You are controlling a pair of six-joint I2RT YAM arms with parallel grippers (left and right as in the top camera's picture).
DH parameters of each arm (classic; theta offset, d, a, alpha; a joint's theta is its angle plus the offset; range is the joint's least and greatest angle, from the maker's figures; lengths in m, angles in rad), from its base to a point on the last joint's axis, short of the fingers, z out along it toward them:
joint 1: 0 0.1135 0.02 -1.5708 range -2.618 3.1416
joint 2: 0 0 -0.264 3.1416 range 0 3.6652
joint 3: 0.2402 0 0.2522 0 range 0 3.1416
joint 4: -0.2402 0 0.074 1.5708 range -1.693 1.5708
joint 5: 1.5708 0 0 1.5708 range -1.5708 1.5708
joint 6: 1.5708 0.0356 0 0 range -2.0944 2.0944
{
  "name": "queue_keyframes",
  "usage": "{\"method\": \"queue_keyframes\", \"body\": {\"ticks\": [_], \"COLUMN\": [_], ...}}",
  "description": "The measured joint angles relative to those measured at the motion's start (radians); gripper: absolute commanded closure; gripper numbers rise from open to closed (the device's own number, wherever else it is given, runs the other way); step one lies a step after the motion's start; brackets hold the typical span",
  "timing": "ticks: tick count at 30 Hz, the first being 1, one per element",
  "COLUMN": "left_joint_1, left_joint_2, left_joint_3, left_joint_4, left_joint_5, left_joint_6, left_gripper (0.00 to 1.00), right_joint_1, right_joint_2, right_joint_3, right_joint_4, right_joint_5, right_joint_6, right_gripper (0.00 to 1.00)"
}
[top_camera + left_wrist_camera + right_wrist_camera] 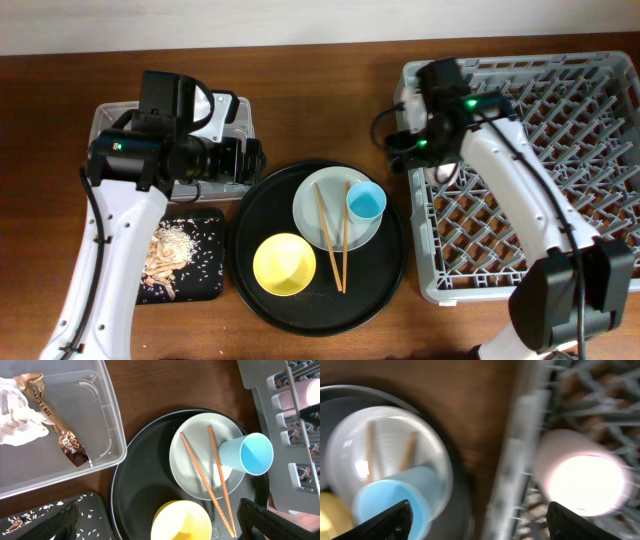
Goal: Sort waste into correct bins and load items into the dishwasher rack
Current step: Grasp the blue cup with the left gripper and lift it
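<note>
The clear tub (240,115) holds the white paper wad (15,420) and the gold-brown wrapper (55,420). The small black tray (205,280) holds food scraps (170,250). On the round tray, the grey-green plate (310,215) carries the chopsticks (332,235) and the blue cup (366,203), which stands upright. The yellow bowl (284,264) sits beside the plate. The pink cup (580,475) stands in the grey rack (600,150). My left gripper (160,525) is open and empty above the clear tub. My right gripper (480,520) is open and empty over the rack's left edge.
The large round black tray (250,250) lies between the small black tray and the rack. Bare wooden table shows along the back and front edges. The right wrist view is blurred.
</note>
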Motion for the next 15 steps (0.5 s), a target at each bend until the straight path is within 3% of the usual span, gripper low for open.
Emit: {"method": "queue_keyframes", "body": {"ticks": [8, 12, 15], "left_joint_1": [0.000, -0.022, -0.182], "left_joint_2": [0.000, 0.006, 0.096], "left_joint_3": [0.000, 0.000, -0.021], "left_joint_4": [0.043, 0.123, 0.215], "left_joint_5": [-0.005, 0.176, 0.224], "left_joint_6": [0.000, -0.044, -0.122], "left_gripper": [0.01, 0.01, 0.01], "right_joint_1": [-0.224, -0.226, -0.226], "right_joint_2": [0.000, 0.000, 0.000], "right_joint_3": [0.000, 0.000, 0.000], "right_joint_4": [0.000, 0.000, 0.000], "right_joint_5": [0.069, 0.069, 0.069], "right_joint_6": [0.000, 0.000, 0.000], "right_gripper": [0.01, 0.01, 0.01]}}
